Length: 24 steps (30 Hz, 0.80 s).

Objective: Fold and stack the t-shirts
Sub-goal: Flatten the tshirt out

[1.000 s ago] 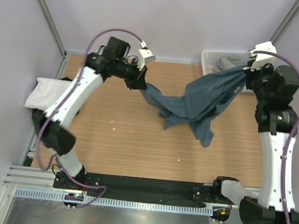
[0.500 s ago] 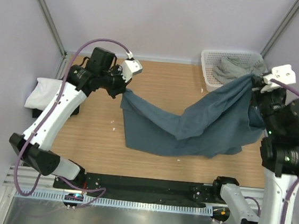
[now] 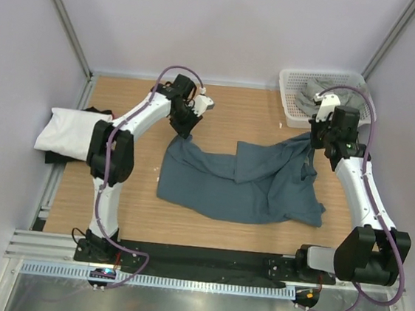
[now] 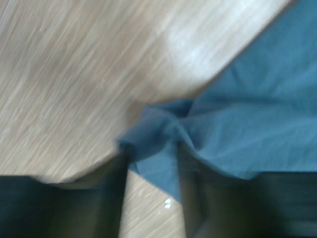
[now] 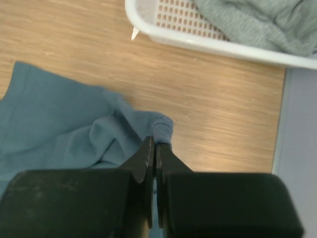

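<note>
Right gripper (image 5: pixel 155 145): jaws together, clamped on a fold at the far right edge of the slate-blue t-shirt (image 3: pixel 241 185).
Left gripper (image 4: pixel 151 166): far left shirt corner bunched between its fingers; blur hides whether it is pinched.
Shirt position: spread mid-table, centre rumpled, near edge roughly straight.
Open room: bare table (image 3: pixel 235 106) beyond the shirt, between both arms.
Basket (image 3: pixel 288 82): far right corner, holds grey-green t-shirt (image 3: pixel 315 89).
White t-shirt (image 3: pixel 65 129): left table edge.

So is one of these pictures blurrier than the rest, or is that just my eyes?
Left wrist view: smeared, with streaked wood grain and a soft-edged slate-blue t-shirt. Right wrist view: sharp, with the basket holes crisp. Top view: clear, evenly lit, with soft shadows.
</note>
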Motion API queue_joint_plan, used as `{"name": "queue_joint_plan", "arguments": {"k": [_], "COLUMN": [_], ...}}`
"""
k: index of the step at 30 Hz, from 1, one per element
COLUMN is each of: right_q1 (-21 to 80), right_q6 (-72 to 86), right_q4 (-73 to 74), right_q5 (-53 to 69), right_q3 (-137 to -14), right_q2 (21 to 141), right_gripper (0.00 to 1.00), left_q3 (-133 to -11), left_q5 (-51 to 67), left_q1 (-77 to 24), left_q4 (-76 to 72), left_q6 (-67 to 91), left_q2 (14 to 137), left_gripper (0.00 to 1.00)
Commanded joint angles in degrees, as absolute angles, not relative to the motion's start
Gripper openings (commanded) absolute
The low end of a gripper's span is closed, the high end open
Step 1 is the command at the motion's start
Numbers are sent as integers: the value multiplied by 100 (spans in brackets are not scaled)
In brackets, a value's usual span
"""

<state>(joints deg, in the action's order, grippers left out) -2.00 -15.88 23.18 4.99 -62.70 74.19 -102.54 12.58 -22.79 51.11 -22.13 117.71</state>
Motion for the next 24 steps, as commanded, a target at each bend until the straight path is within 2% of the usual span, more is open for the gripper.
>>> {"name": "queue_joint_plan", "arguments": {"k": [1, 4, 7, 11, 17, 19, 24], "right_q1": [-202, -211, -211, -211, -211, -211, -202], "right_q6": [-1546, -1617, -1503, -1424, -1441, -1433, -1450], "right_q4": [1591, 1609, 1564, 1582, 1705, 1740, 1766], "right_q5": [229, 167, 368, 483, 510, 519, 536], "right_q3": [-6758, -6829, -6671, -6530, -6697, -6759, -6820], "right_q2": [7435, 7479, 7418, 7427, 7567, 7620, 7655], "right_gripper": [1, 1, 1, 1, 1, 1, 1], "left_q3": [-11020, -10803, -10039, -9099, -8947, -8991, -8983], "left_q5": [1249, 1020, 1238, 1905, 2890, 2962, 2857], "left_q1": [-2136, -1960, -1749, -1626, -1609, -1600, -1556], "left_q4": [5009, 4722, 4693, 4869, 5256, 5265, 4940], "left_q6": [-1785, -1442, -1213, -1213, -1415, -1415, -1274], "left_q2": [11987, 11709, 11330, 10803, 11117, 11258, 11504], "left_gripper": [53, 73, 77, 73, 61, 57, 57]}}
